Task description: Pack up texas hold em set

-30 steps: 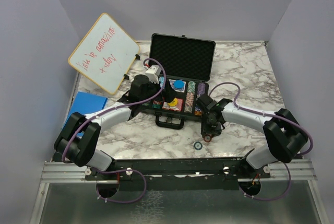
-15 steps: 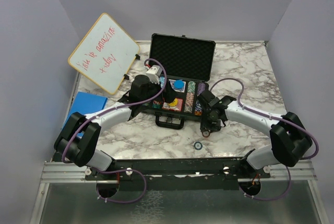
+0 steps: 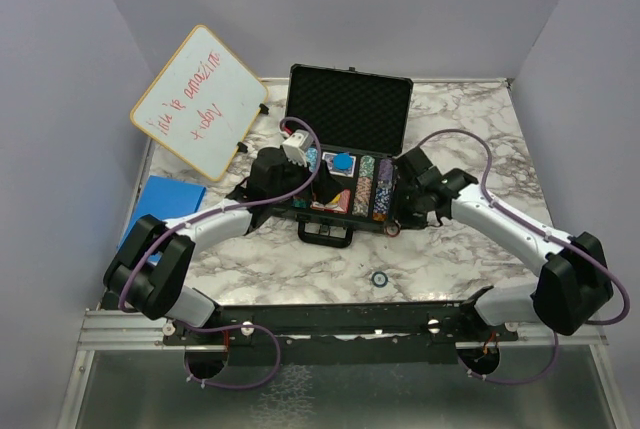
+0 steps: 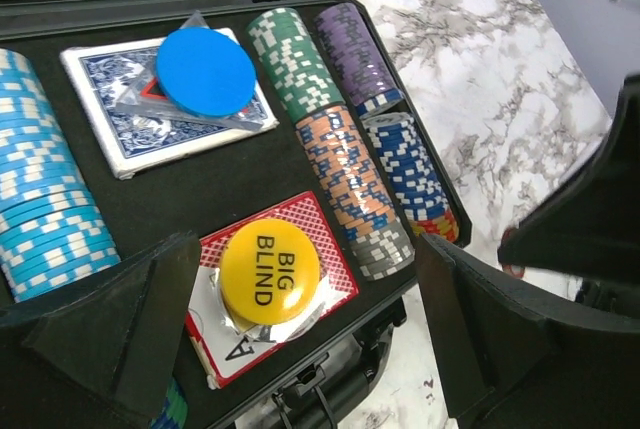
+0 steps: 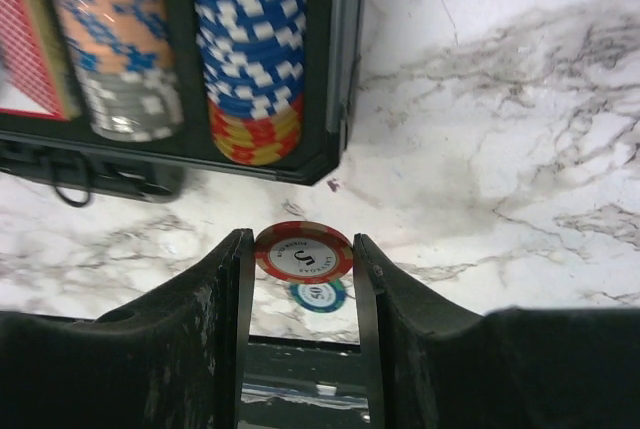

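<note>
Pinching red chip (image 5: 303, 255), right hand (image 5: 301, 247) beside case (image 5: 322, 69) corner (left hand (image 4: 305, 254) wide above decks (image 4: 100, 74)).

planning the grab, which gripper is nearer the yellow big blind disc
Left. The left gripper hangs open over the yellow disc; the right gripper holds a red chip outside the case.

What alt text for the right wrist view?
The right gripper pinches a round red-and-white poker chip over the white marble tabletop, beside the black rectangular case and its chip rows. A teal-and-white chip lies on the table.
</note>
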